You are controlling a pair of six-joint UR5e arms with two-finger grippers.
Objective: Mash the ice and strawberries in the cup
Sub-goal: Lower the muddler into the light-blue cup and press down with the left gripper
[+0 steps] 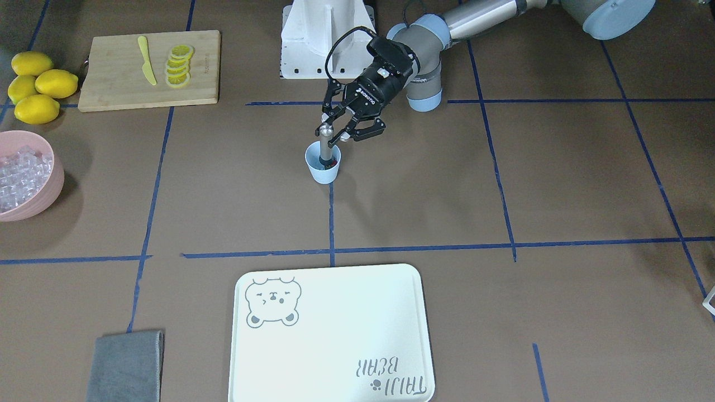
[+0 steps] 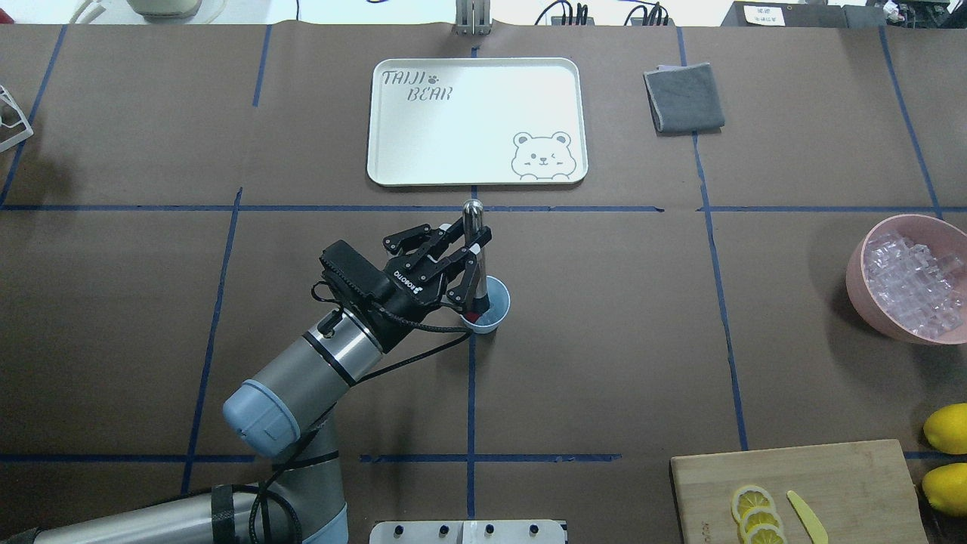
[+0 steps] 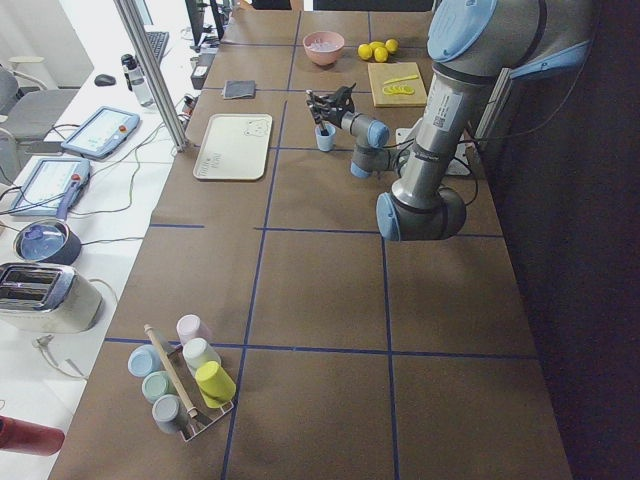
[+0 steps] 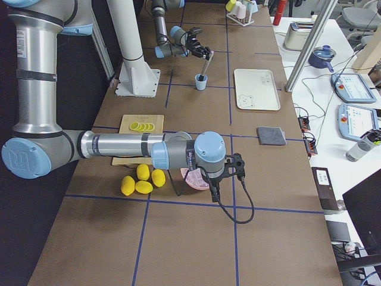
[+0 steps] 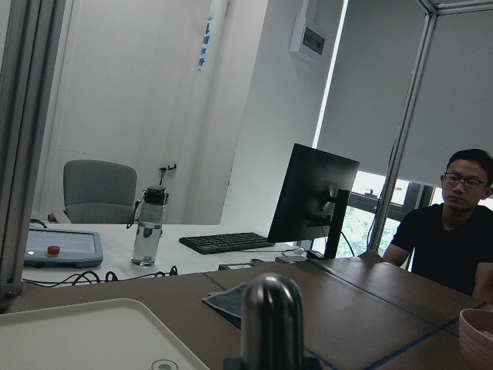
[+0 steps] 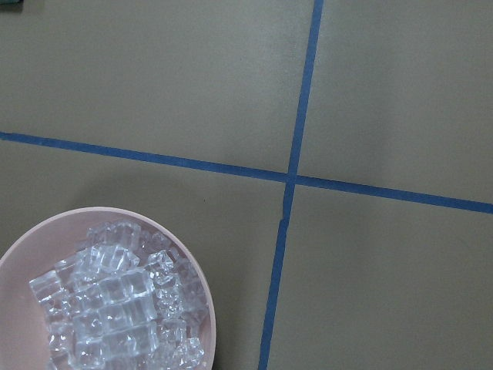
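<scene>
The pale light-blue cup [image 1: 323,170] stands near the table's middle; it also shows in the overhead view [image 2: 495,302]. My left gripper [image 1: 336,133] [image 2: 474,264] is shut on a steel muddler [image 1: 323,146] that stands tilted with its lower end inside the cup. A bit of red, the strawberry [image 2: 474,315], shows at the cup's bottom beside the muddler. I see no ice in the cup. Ice cubes [image 6: 115,308] fill a pink bowl [image 2: 857,276]. My right gripper [image 4: 213,183] hovers over that bowl; it is open.
A white bear tray [image 2: 423,128] lies beyond the cup, a grey cloth [image 2: 684,97] beside it. A wooden cutting board [image 1: 111,72] carries lemon slices [image 1: 179,66] and a yellow knife [image 1: 147,60]. Whole lemons [image 1: 36,86] lie next to it. A person [image 5: 447,231] sits across the table.
</scene>
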